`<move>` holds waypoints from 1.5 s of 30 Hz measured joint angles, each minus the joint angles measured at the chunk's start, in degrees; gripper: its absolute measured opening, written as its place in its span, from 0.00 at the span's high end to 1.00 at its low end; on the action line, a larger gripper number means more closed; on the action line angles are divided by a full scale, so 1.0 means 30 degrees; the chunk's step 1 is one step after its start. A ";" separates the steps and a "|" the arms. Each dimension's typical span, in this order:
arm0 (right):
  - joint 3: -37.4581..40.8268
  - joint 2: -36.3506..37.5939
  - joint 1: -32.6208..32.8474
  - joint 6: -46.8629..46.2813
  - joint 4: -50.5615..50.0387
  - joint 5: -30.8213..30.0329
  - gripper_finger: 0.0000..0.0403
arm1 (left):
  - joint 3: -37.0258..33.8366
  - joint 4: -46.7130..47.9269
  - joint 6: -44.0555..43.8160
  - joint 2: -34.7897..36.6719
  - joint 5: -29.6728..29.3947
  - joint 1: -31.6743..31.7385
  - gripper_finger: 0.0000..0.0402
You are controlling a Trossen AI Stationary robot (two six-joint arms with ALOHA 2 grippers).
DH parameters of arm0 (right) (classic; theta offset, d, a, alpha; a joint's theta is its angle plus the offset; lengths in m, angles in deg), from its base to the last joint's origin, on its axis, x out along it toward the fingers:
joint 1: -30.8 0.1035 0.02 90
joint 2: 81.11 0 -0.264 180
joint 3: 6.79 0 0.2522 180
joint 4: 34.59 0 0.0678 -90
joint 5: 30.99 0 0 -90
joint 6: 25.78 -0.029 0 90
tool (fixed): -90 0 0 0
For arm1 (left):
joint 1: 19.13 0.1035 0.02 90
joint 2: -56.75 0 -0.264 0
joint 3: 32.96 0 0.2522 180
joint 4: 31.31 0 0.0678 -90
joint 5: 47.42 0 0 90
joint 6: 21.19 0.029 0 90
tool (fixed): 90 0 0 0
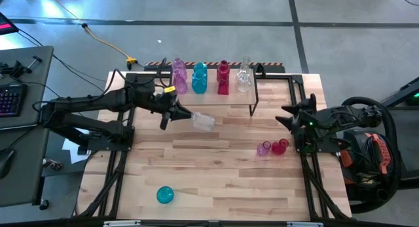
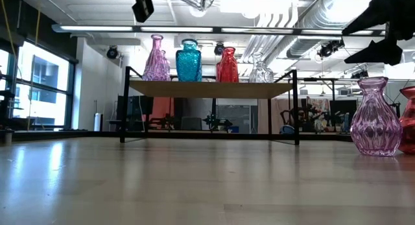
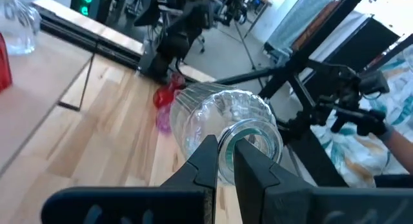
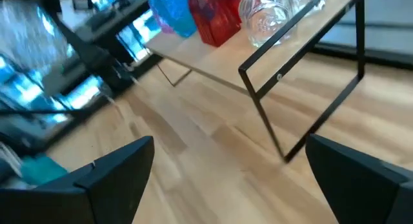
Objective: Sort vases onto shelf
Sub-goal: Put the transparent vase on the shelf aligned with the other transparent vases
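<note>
Nearby, pink vase (image 1: 263, 148) touching red vase (image 1: 280, 146), teal vase (image 1: 165, 195) apart.

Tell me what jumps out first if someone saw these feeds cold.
The clear vase pinched at its rim by the left gripper, held in the air in front of the shelf. Next, the row of pink, teal, red and clear vases along that shelf at the table's far edge. The right gripper waits open near the table's right edge, by a pink vase and a red vase.
</note>
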 joint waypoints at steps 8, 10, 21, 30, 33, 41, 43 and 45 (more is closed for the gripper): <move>0.0000 -0.0072 0.0007 0.0718 -0.0070 -0.0824 0.04 | 0.0000 -0.0459 -0.0007 -0.0007 -0.0066 0.0532 0.96; 0.0000 -0.0109 0.0004 -0.0187 -0.0052 -0.0766 0.04 | 0.0000 -0.0483 -0.0007 -0.0007 -0.0103 0.0549 0.96; 0.0007 -0.1416 0.0000 -0.1801 0.6552 -0.2994 0.04 | 0.0000 -0.0353 -0.0466 -0.0007 -0.0138 0.0742 0.96; -0.0952 -0.6197 0.0007 0.4583 1.6376 -0.3626 0.04 | 0.0000 -0.0334 -0.0294 -0.0007 -0.0153 0.1409 0.96; -0.1733 -0.7776 0.0000 0.4464 1.6338 -0.5822 0.04 | 0.0000 -0.0314 -0.0281 -0.0007 -0.0153 0.1409 0.96; -0.3901 -1.0773 0.0000 0.3294 1.5358 -1.0596 0.04 | 0.0000 -0.0296 -0.0317 -0.0007 -0.0079 0.1387 0.96; -0.4205 -1.1109 0.0000 0.2036 1.5116 -1.0571 0.04 | 0.0000 -0.0260 -0.0495 -0.0007 -0.0054 0.1387 0.96; -0.4314 -1.1340 0.0000 0.0504 1.5157 -1.0091 0.04 | 0.0000 -0.0217 -0.0488 -0.0007 0.0099 0.1387 0.96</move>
